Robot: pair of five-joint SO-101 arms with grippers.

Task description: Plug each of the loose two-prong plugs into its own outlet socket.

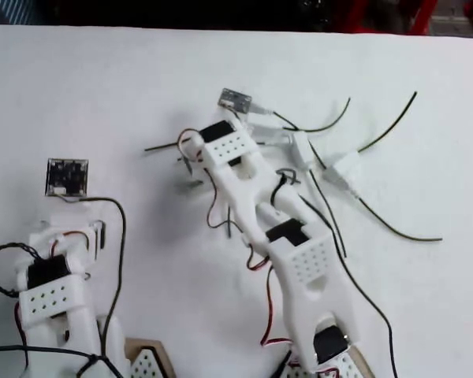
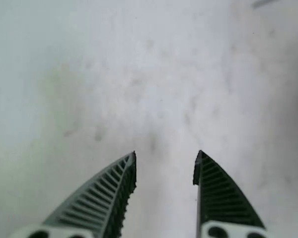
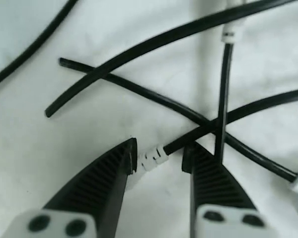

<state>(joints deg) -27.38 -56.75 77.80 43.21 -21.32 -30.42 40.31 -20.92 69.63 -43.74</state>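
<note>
White bench (image 1: 394, 55) carries every item. The dark square block (image 1: 67, 177) with pale spots on its face is the left arm's own wrist camera. The small grey module (image 1: 235, 100) at the tip of the right arm is that arm's own wrist camera, with a cord leaving it.

The count from the high view is two white connector bodies (image 1: 347, 168) lying on their sides, near each other and to one side of the right arm, each on a black cord. I count at least five free cord tails (image 1: 394, 228) fanning out across the bench, and several cross one another.

The right hand (image 3: 160, 148) is low over this tangle with its fingers moderately parted. A small white plug (image 3: 153, 156) on the end of a black cord (image 3: 188, 136) lies between the fingertips. It is against or just beside one fingertip and the cord passes close to the other, but I cannot confirm that they are pressing on it. The right wrist view also shows two further white connector ends on crossing cords.

The left hand (image 2: 166, 156) hangs over bare bench, well apart from the cords, with its fingers spread wide and holding nothing.
</note>
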